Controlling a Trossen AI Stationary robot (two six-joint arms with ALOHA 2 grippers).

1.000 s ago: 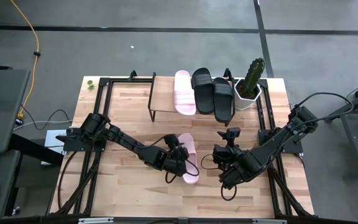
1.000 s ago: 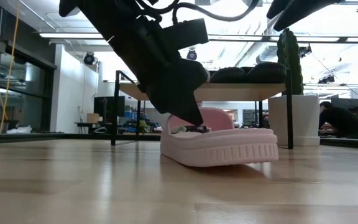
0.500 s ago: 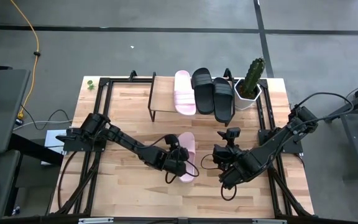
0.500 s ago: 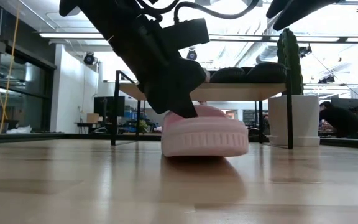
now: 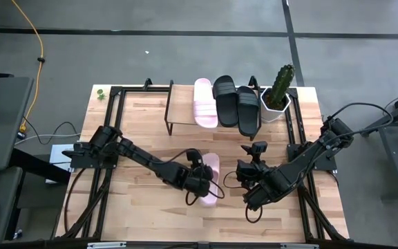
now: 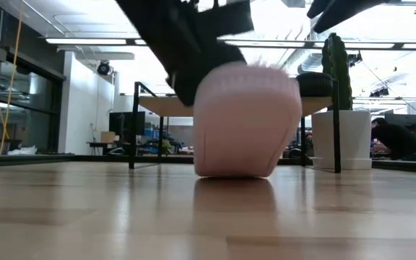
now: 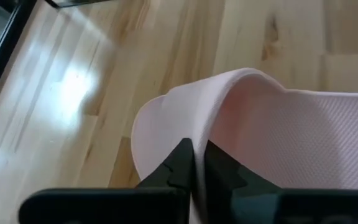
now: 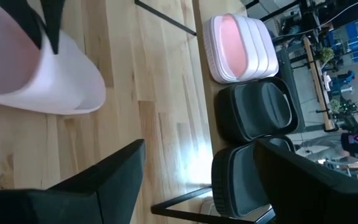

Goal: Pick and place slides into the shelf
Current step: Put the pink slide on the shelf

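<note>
My left gripper (image 5: 200, 182) is shut on a pale pink slide (image 5: 210, 174) at the table's middle. The slide is tipped up, and in the low view its sole (image 6: 244, 119) faces the camera. Just right of it my right gripper (image 5: 249, 181) waits open, touching nothing. The shelf (image 5: 182, 107) stands at the far edge. Its plank carries another pink slide (image 5: 204, 102) and two black slides (image 5: 225, 97) (image 5: 248, 109), lying flat side by side. My left gripper pinches the pink slide's strap at its edge (image 7: 185, 127). One finger is on the smooth outer face and one on the textured inner face. The fingers come slanting down from the table's left. The slide is tilted steeply, and its lower end (image 6: 233, 172) seems to rest on the table.
A cactus in a white pot (image 5: 278, 90) stands at the shelf's right end. Dark metal frame rails (image 5: 112, 117) run along the table's left and right sides. Bare wood (image 5: 137, 207) lies near the front edge. A person (image 6: 399, 141) sits in the room beyond.
The pink slide has turned a little on the table, from slightly aslant to end-on toward the low camera. It has then tipped up, one end rising while the other stays low. My left gripper has risen with it and shifted slightly toward the near edge.
</note>
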